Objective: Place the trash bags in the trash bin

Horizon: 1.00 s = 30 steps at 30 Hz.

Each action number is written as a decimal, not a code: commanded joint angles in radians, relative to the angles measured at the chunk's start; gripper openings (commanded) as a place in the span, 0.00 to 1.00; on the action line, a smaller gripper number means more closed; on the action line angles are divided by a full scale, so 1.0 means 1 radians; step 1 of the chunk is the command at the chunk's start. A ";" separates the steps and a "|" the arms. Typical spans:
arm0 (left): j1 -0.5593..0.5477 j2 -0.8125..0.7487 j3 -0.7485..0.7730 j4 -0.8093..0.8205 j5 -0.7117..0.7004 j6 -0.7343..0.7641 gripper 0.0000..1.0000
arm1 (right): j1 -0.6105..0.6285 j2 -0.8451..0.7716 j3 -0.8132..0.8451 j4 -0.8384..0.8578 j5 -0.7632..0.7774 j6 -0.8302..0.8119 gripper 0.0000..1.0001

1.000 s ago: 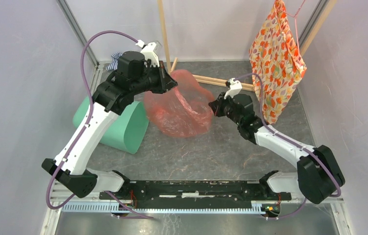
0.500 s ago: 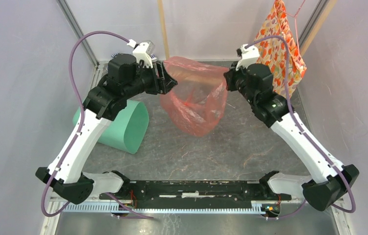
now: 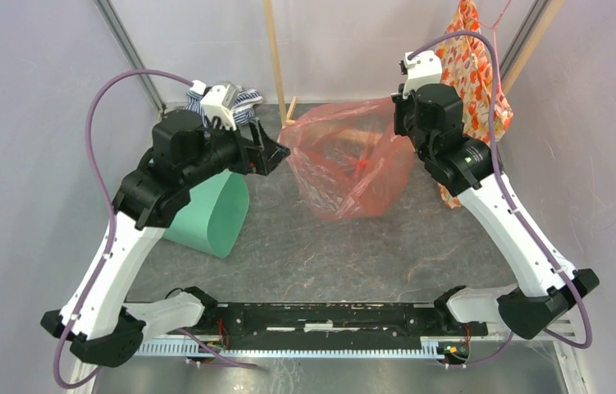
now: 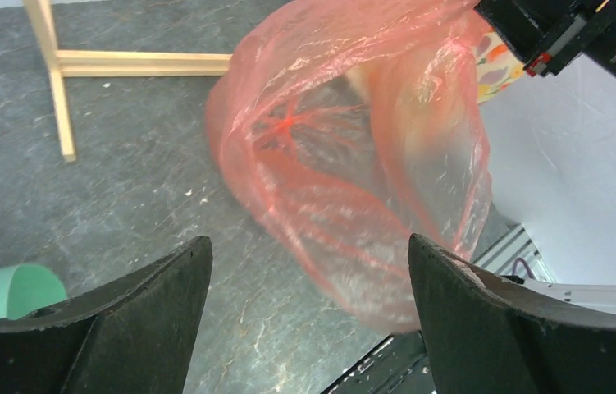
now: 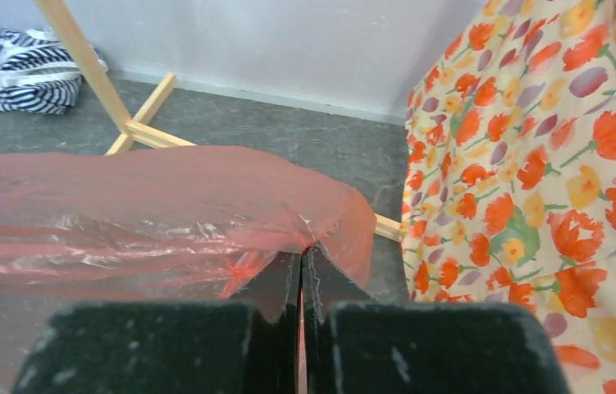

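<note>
The trash bag (image 3: pixel 345 160) is thin, red and translucent, and it hangs above the floor with its mouth loose. My right gripper (image 3: pixel 397 111) is shut on the bag's upper right rim; in the right wrist view the film (image 5: pixel 148 217) is pinched between the closed fingers of that gripper (image 5: pixel 302 250). My left gripper (image 3: pixel 276 146) stands open just left of the bag's free corner, apart from it. In the left wrist view the bag (image 4: pixel 353 156) hangs beyond the spread gripper (image 4: pixel 308 242), which holds nothing. The mint-green trash bin (image 3: pixel 210 215) lies on its side under the left arm, partly hidden by it; its edge (image 4: pixel 9 291) shows at the lower left of the left wrist view.
An orange floral cloth bag (image 3: pixel 472 74) hangs at the back right, close behind the right wrist. A wooden stand (image 3: pixel 276 57) rises at the back centre, its feet (image 4: pixel 58 74) on the floor. A striped cloth (image 3: pixel 239 98) lies in the back left corner. Walls enclose three sides.
My left gripper opened, let go of the bag's rim and drew back to the left. The right arm rose and swung back-right, carrying the bag, which now hangs from it alone.
</note>
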 commanded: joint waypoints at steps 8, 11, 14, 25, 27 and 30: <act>0.005 -0.069 -0.227 -0.148 -0.539 0.062 0.92 | 0.001 -0.011 0.027 0.026 -0.011 -0.018 0.00; 0.004 -0.044 -0.278 -0.150 -0.646 0.058 0.91 | 0.001 -0.034 -0.018 0.052 -0.049 -0.005 0.00; 0.001 -0.006 -0.296 -0.171 -0.750 0.059 0.90 | 0.002 -0.056 -0.066 0.072 -0.079 0.000 0.00; -0.065 0.134 -0.344 -0.229 -1.035 0.050 0.90 | 0.001 -0.103 -0.119 0.090 -0.144 0.000 0.00; -0.078 0.161 -0.363 -0.229 -1.073 0.048 0.90 | 0.001 -0.106 -0.113 0.081 -0.151 -0.001 0.00; -0.091 0.195 -0.391 -0.229 -1.143 0.043 0.87 | 0.001 -0.113 -0.115 0.076 -0.169 0.004 0.00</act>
